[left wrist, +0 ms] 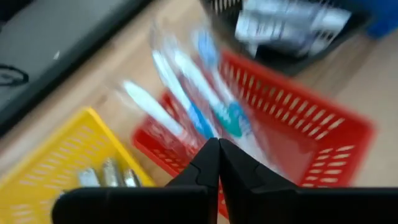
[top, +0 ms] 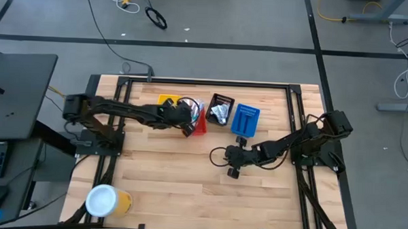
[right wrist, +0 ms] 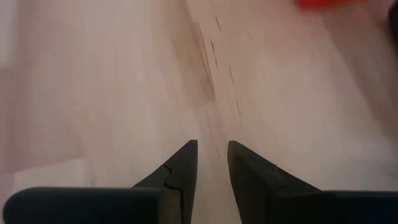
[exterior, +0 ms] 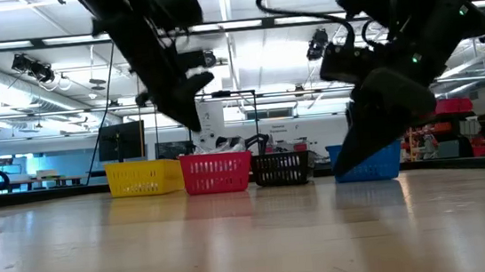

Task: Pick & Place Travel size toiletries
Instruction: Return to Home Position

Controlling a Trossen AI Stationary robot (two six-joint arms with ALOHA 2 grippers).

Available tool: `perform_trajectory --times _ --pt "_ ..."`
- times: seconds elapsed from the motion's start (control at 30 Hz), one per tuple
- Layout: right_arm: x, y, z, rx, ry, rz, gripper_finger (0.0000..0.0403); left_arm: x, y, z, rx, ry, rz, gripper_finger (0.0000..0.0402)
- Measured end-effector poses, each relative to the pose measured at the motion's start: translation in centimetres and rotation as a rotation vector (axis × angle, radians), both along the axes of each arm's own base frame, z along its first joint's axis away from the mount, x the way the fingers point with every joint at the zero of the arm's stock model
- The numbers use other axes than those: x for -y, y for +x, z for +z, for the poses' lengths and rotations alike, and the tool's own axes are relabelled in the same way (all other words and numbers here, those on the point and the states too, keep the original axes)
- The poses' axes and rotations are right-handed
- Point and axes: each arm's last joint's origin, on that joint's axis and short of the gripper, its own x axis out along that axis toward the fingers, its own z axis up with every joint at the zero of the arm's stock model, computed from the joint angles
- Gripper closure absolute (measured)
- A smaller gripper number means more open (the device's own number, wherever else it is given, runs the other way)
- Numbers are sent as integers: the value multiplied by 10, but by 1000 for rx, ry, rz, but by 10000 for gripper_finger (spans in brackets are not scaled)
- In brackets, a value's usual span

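Toothbrushes [left wrist: 205, 93] lie in the red bin [left wrist: 323, 130], silvery packets [top: 220, 114] in the black bin [top: 223, 99]. Left gripper [left wrist: 217, 146] hangs above the red bin, jaws closed and empty; right gripper [right wrist: 211, 149], slightly open, over the table [right wrist: 93, 74].

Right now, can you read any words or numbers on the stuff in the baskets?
Nothing here can be read.
Silvery packets in the black bin: dark print, too blurred to read.
Toothbrushes in the red bin: no lettering shows.
Yellow bin, blue bin: no labels seen.

Toothbrushes [left wrist: 200, 93] in bin [left wrist: 317, 127] (second from left)
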Motion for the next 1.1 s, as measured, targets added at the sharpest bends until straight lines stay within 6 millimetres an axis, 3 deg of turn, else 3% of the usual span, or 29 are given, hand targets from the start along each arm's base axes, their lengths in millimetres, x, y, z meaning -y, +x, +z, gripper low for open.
perform_trajectory --times 0.13,0.27,0.4,0.47,0.57,0.67,0.9,1.1 --pt "-2 4 23 84 -29 112 304 7 -19 39 66 45 -71 397" --pt "-3 1 68 223 -99 247 312 15 -44 80 151 97 -206 393" --pt "3 -21 118 369 -211 365 340 24 -72 112 215 188 -350 391" --pt "7 -35 136 404 -245 414 364 29 -87 118 254 225 -393 394" --pt "13 -57 150 399 -260 445 394 36 -105 112 344 270 -448 397" --pt "18 -77 151 347 -239 437 398 41 -122 94 421 306 -540 392" --pt "29 -111 121 411 -203 396 400 42 -153 38 631 401 -617 388" --pt "35 -133 99 540 -208 397 401 38 -173 13 716 442 -560 396"
